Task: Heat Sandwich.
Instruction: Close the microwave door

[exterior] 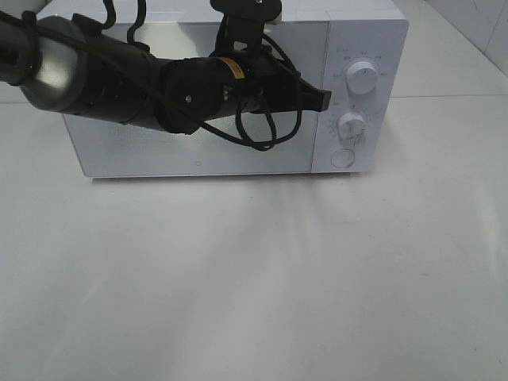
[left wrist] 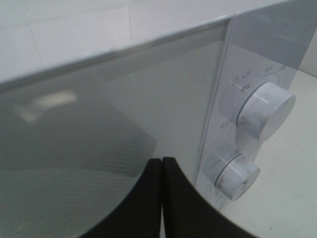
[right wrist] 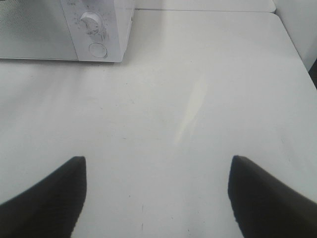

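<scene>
The sandwich is out of view in all three frames. A white microwave [exterior: 159, 151] stands at the back of the table with its mirrored door closed. My left gripper [exterior: 325, 99] is shut, fingers pressed together with nothing between them. It hovers in front of the door's right edge, just left of the control panel. The left wrist view shows the left gripper [left wrist: 162, 159] close to the door seam, with the upper knob [left wrist: 265, 110] and the lower knob [left wrist: 237, 176] beside it. My right gripper [right wrist: 157, 158] hangs open and empty over bare table, well in front of the microwave [right wrist: 59, 29].
The control panel carries an upper knob [exterior: 363, 79], a lower knob [exterior: 352, 125] and a round button [exterior: 342, 157]. The left arm [exterior: 103, 79] stretches across the door from the upper left. The white table [exterior: 254, 286] extends in front.
</scene>
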